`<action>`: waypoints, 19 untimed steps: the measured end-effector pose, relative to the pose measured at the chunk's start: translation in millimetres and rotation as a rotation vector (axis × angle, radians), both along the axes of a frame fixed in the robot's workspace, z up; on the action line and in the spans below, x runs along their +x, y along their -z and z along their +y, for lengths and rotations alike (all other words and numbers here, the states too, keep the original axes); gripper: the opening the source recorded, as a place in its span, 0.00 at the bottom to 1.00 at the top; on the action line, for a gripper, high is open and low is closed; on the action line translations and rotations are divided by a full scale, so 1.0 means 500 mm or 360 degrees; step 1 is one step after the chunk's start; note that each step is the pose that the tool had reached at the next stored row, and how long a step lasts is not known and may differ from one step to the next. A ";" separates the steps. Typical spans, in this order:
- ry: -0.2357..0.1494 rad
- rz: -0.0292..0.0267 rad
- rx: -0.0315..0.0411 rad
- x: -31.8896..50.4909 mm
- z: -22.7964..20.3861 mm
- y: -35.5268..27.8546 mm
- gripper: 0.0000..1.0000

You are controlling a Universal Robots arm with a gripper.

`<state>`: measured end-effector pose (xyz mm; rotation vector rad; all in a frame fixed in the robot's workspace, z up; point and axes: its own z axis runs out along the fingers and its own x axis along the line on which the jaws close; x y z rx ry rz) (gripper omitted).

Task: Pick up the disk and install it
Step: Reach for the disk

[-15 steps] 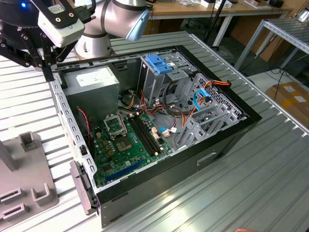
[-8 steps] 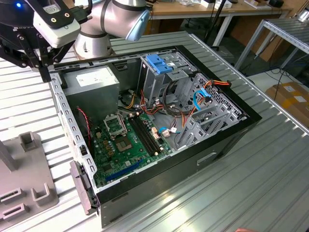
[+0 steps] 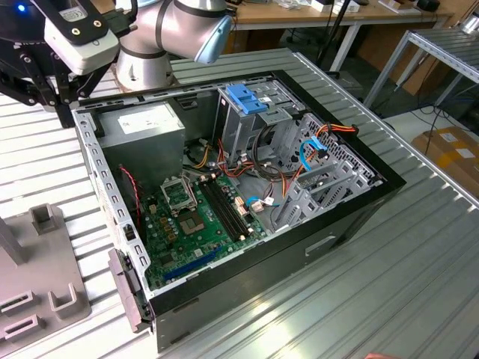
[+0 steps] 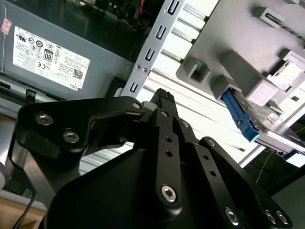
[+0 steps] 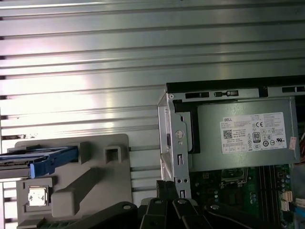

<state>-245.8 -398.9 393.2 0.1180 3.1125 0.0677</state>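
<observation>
The gripper (image 4: 163,98) is hovering, jaws closed on nothing, by the corner of the open computer case (image 3: 352,217) that is housing a power-supply box (image 3: 142,123) and motherboard (image 3: 198,217), while the disk (image 5: 47,160) is sitting slotted in the grey holder (image 5: 109,183) on the surface (image 5: 95,57), apart from the gripper.

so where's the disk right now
In the first wrist view the disk sits in the grey holder on the ribbed table, beside the open case.

Ribbed metal tabletop (image 3: 419,247), wooden bench (image 3: 299,13) behind, cardboard box (image 3: 451,149) beside.
</observation>
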 end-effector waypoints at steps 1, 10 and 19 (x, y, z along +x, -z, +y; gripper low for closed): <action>0.0000 0.00000 0.0000 -0.002 0.0000 0.000 0.11; 0.0000 0.00002 0.0000 -0.015 0.0000 0.000 0.11; 0.0000 0.00001 0.0000 -0.039 0.0000 0.000 0.11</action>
